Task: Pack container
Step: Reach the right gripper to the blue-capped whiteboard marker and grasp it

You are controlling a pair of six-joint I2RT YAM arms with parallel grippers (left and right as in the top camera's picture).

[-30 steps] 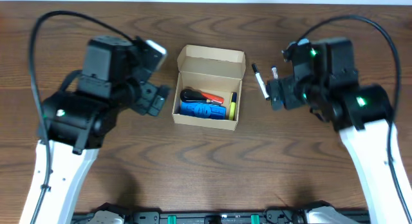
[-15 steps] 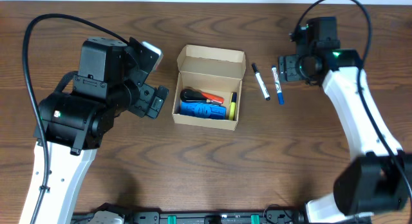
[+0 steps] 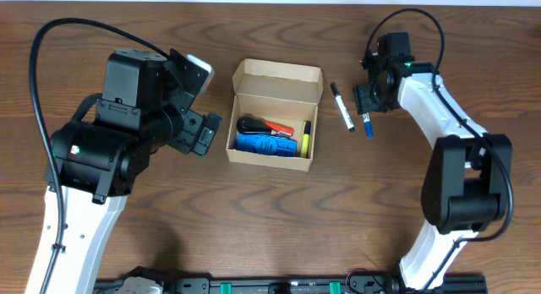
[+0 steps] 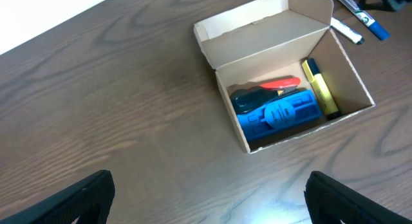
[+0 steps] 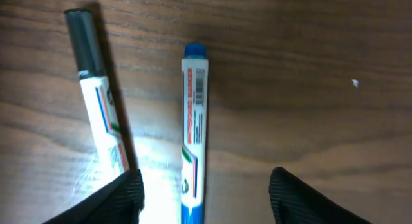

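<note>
At table centre, the cardboard box (image 3: 275, 117) stands open and faces up, its long axis running left to right and its flap lid raised along the far edge. Inside lie a blue item (image 3: 266, 144), a black-and-red tool (image 3: 262, 125) and a yellow highlighter (image 3: 305, 140).

To its right, apart from it, lie a black-capped marker (image 3: 341, 106) and a blue-capped marker (image 3: 367, 125).

The right gripper (image 5: 206, 185) is partly open astride the blue-capped marker, a detail only the right wrist view shows; that view omits the box. The left gripper (image 4: 209, 205), open wide, is empty.
</note>
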